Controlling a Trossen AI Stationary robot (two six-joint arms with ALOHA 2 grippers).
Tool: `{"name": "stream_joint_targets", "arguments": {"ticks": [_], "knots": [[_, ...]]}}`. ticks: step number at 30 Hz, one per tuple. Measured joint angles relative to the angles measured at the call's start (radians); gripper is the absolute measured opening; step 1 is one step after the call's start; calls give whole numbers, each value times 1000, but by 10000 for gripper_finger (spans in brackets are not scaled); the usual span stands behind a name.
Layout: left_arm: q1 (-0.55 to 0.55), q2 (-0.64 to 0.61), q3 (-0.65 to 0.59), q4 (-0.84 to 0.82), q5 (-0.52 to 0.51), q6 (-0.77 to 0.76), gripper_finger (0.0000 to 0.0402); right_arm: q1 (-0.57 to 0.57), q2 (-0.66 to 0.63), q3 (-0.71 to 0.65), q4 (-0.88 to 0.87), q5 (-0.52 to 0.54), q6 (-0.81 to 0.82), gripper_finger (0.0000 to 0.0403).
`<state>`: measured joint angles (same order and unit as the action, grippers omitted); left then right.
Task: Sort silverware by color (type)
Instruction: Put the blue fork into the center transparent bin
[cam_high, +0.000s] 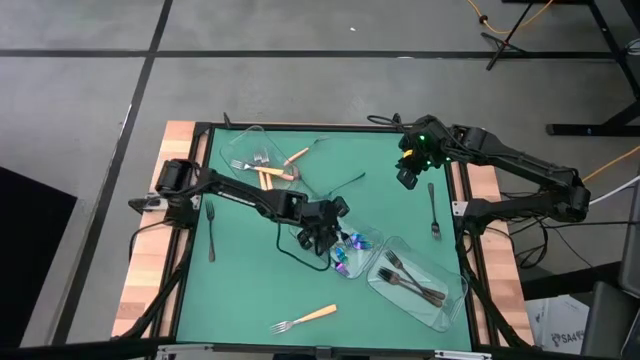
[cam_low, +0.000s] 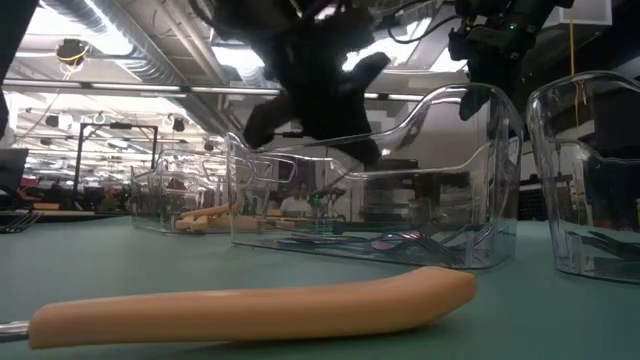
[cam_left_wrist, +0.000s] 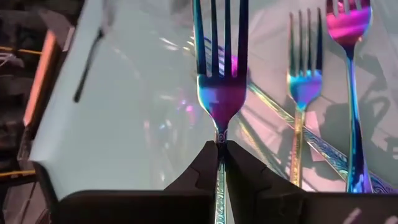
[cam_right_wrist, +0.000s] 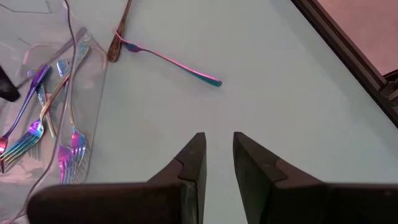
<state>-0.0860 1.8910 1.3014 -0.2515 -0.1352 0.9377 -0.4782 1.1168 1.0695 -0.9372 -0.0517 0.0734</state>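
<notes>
My left gripper (cam_high: 328, 232) reaches from the table's left to the middle clear tray (cam_high: 366, 234) and is shut on an iridescent blue-purple fork (cam_left_wrist: 221, 93). Three more iridescent forks (cam_left_wrist: 303, 84) (cam_left_wrist: 348, 37) lie in that tray. Orange-handled forks (cam_high: 272, 176) lie in the far-left tray (cam_high: 250, 135), dark forks (cam_high: 410, 280) in the near-right tray (cam_high: 455, 300). Loose on the mat lie an orange-handled fork (cam_high: 303, 318), two dark forks (cam_high: 211, 230) (cam_high: 433, 210) and an iridescent fork (cam_right_wrist: 168, 59). My right gripper (cam_right_wrist: 219, 155) hangs open at the far right with nothing between its fingers. My left gripper pinches the fork's neck (cam_left_wrist: 220, 142), just below the head, between its two fingers. They come slanting down from the table's left and lie along the handle, which runs back between them. The tines point away from the gripper, over the tray; whether they touch it I cannot tell.
The orange fork's handle (cam_low: 250, 305) fills the low view's foreground near the front edge. The three clear trays have upright walls (cam_low: 440, 180). A black frame (cam_high: 190, 250) borders the green mat. Bare mat lies at the near left and centre.
</notes>
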Motion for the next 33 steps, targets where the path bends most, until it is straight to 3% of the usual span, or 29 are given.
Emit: {"name": "stream_joint_targets", "arguments": {"ticks": [12,33], "knots": [[2,70,1,31,16,67,12,0,0,0,0,0,0,69],[1,70,-2,43,18,66,12,0,0,0,-1,0,0,69]]}}
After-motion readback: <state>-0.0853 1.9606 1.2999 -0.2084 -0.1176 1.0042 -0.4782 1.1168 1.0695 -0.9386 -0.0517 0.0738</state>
